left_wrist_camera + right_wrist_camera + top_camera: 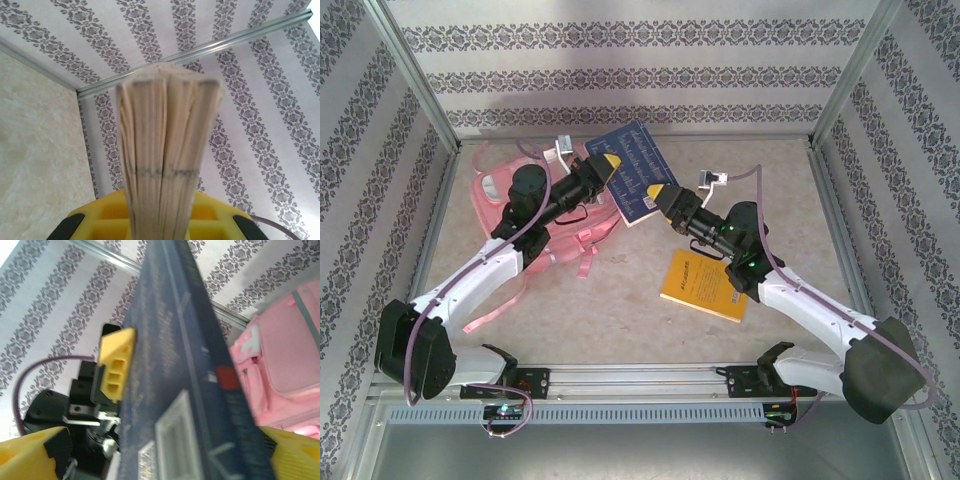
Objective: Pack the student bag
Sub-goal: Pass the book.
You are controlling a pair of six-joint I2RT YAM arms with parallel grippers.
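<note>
The left gripper [608,163], clenched on the navy hardcover book [638,165] with the right gripper [662,193] released beside it, should hold the book until the right gripper closes on it, then let go.

Beige marbled table [620,320], pink student bag [480,203] far left, yellow booklet [705,285] right

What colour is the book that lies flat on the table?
Orange-yellow; the book shows best in the top external view.

Robot test booth: patterned wallpaper panels [620,75], aluminium frame posts [417,70], marble-look tabletop [620,310].
</note>
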